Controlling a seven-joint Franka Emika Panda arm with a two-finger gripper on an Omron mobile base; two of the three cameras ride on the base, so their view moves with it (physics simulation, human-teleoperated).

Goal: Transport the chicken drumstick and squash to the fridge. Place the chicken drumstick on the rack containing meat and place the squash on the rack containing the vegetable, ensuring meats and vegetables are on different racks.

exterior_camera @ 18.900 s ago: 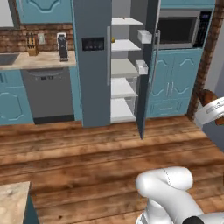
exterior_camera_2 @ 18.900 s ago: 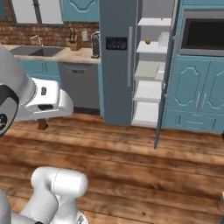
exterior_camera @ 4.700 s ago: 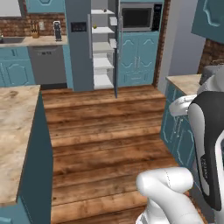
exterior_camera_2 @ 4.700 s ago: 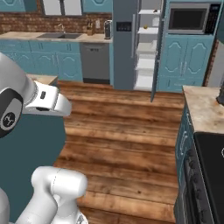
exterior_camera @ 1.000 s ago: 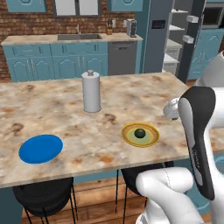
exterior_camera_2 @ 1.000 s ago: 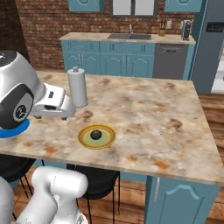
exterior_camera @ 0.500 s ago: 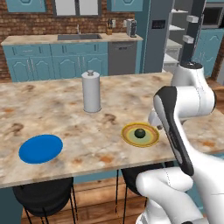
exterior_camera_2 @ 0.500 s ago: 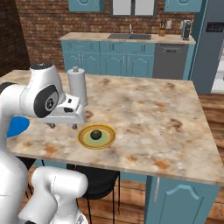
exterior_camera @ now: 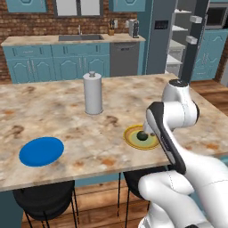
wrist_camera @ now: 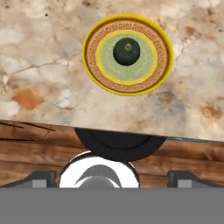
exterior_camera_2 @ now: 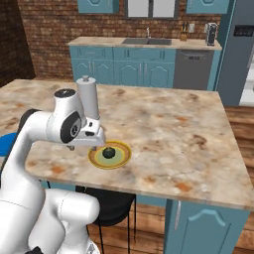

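Note:
A small dark green squash rests in the middle of a yellow patterned plate on the island counter. The same squash lies close beside my hand. My gripper is open and holds nothing, its fingertips spread wide. It hangs over the counter's near edge, pointing down, just short of the plate. The slate-grey fridge stands far back with its door open and white shelves showing. The chicken drumstick is out of view.
A white canister stands upright on the counter behind the plate. A blue plate lies at the counter's left. Black stools sit under the near edge. A sink counter runs along the brick back wall.
The arm has folded down from beside the counter, bringing the hand low over the near edge next to the plate. The squash and plate stayed put.

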